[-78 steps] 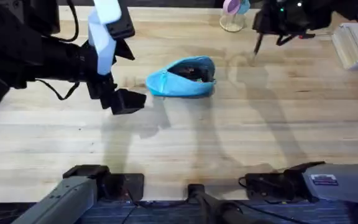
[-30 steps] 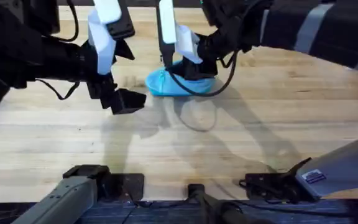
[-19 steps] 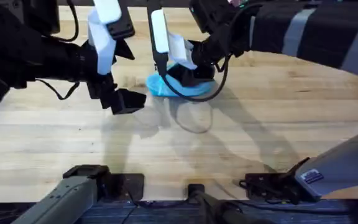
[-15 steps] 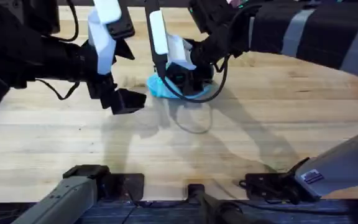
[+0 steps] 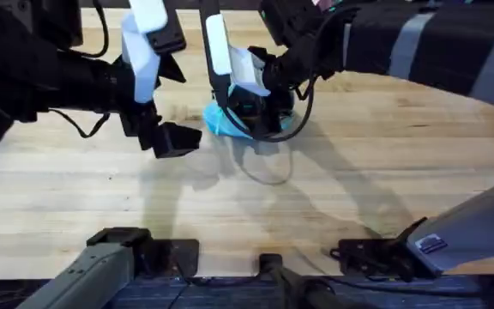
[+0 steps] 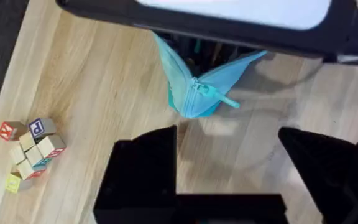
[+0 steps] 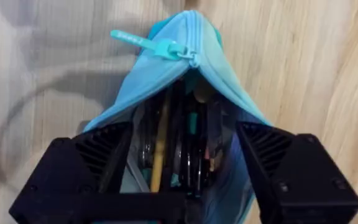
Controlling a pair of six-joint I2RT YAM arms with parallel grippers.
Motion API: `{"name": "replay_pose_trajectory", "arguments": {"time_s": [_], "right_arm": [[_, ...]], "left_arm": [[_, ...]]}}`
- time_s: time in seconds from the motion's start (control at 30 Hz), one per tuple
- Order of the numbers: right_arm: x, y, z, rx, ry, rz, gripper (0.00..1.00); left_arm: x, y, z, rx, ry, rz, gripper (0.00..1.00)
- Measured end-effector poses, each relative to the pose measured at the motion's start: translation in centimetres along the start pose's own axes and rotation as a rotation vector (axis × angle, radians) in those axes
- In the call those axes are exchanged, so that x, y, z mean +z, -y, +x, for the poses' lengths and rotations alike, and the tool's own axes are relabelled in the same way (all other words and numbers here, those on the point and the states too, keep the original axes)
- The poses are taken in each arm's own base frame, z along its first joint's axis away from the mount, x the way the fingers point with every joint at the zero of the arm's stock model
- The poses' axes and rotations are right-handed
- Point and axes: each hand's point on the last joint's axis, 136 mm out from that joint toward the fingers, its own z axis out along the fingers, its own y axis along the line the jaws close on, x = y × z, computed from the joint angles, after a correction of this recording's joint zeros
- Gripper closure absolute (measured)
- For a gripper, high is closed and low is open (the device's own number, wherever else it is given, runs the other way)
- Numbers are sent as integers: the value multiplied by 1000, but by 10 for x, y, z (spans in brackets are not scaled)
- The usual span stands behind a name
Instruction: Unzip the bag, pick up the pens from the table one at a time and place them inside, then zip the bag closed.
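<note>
The soft, oblong light-blue fabric pouch lies on the pale wooden plank surface toward the far middle. Its zip is open along most of the top, and the small teal pull tab is parked at the closed end, pointing away from the opening. In the right wrist view, thin stick-shaped items, among them a tan one and several dark ones, stand packed inside the mouth.

The right gripper is right over the open mouth, its black fingers spread wide to either side of the opening; nothing is visibly held between them. The left gripper hovers just beside the zip end of the pouch, its fingers also wide apart and empty.

By my judgement the pouch is light and limp: the cloth will fold, slide and lift if it is tugged without support. The best hold for closing is the pull tab, small and thin, so it needs a precise pinch. The other arm should pin the fabric near the closed end, or the whole pouch will drag along with the slider. The protruding contents could snag the zip.

A cluster of small coloured letter blocks sits well apart.
</note>
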Motion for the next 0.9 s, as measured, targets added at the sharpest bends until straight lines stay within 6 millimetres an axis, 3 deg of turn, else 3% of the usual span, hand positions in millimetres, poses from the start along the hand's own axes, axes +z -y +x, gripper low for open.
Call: {"name": "replay_pose_trajectory", "arguments": {"time_s": [0.13, 0.37, 0.73, 0.9], "right_arm": [[-10, 2, -4, 48, 10, 20, 5], [-49, 11, -26, 201, 80, 100, 5], [-86, 15, -42, 576, 171, 145, 5], [-100, 16, -48, 771, 216, 148, 5]], "left_arm": [[0, 0, 0, -1, -1, 2, 8], [-5, -8, 10, -40, -13, -30, 7], [-18, -25, 33, -109, -43, -102, 7], [-13, -32, 47, -111, -54, -81, 7]]}}
